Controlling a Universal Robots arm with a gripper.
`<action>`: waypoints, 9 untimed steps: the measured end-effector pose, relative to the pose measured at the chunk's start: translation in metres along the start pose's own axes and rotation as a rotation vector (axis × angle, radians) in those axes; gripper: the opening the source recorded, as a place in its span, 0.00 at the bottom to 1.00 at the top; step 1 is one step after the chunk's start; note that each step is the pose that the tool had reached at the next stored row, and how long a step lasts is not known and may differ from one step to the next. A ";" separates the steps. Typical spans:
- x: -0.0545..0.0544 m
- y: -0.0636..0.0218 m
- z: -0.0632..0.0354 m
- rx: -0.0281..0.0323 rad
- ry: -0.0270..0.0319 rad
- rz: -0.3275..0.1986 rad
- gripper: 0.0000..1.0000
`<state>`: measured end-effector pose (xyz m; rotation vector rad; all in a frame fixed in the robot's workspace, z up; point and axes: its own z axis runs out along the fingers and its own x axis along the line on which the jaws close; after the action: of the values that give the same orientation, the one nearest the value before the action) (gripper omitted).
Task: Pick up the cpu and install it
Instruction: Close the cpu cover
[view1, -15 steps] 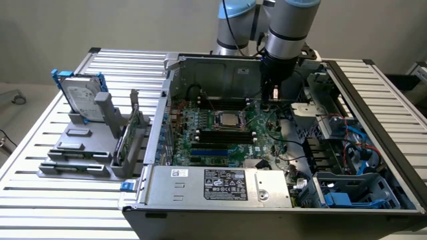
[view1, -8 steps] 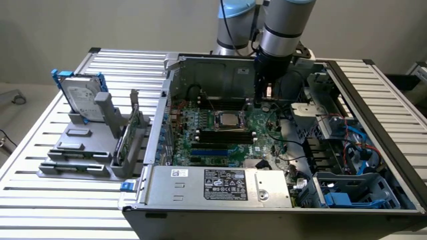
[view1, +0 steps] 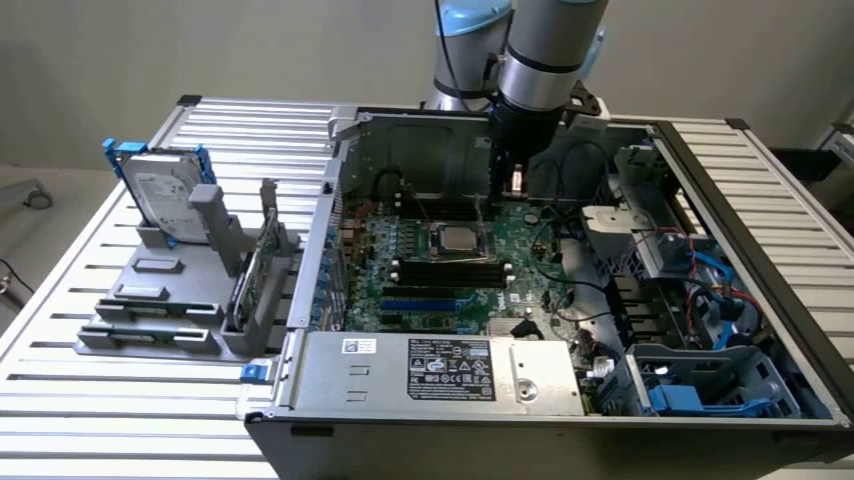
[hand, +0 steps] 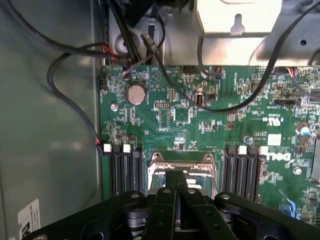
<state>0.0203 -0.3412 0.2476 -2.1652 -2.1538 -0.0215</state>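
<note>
Black claw, fingers pressing together, gripping nothing.
Small pale silver-grey square cpu is sitting on the green motherboard, near the claw, toward the exterior view's left.

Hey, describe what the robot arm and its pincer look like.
The arm is a smooth silver-grey cylinder with a thin black ring around it, and there is a pale blue cap on the joint behind. Lower down it narrows into a black wrist section. The pincer is matte black, with flat angular plates, round screw heads and two slim straight fingers.
</note>
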 end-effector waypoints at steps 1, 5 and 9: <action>0.000 -0.0012 0.0002 0.0007 -0.0001 0.000 0.11; 0.000 -0.0016 0.0004 0.0030 -0.0001 0.000 0.11; 0.000 -0.0074 0.0035 0.0135 0.0002 0.001 0.11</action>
<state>0.0127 -0.3414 0.2445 -2.1594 -2.1460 -0.0070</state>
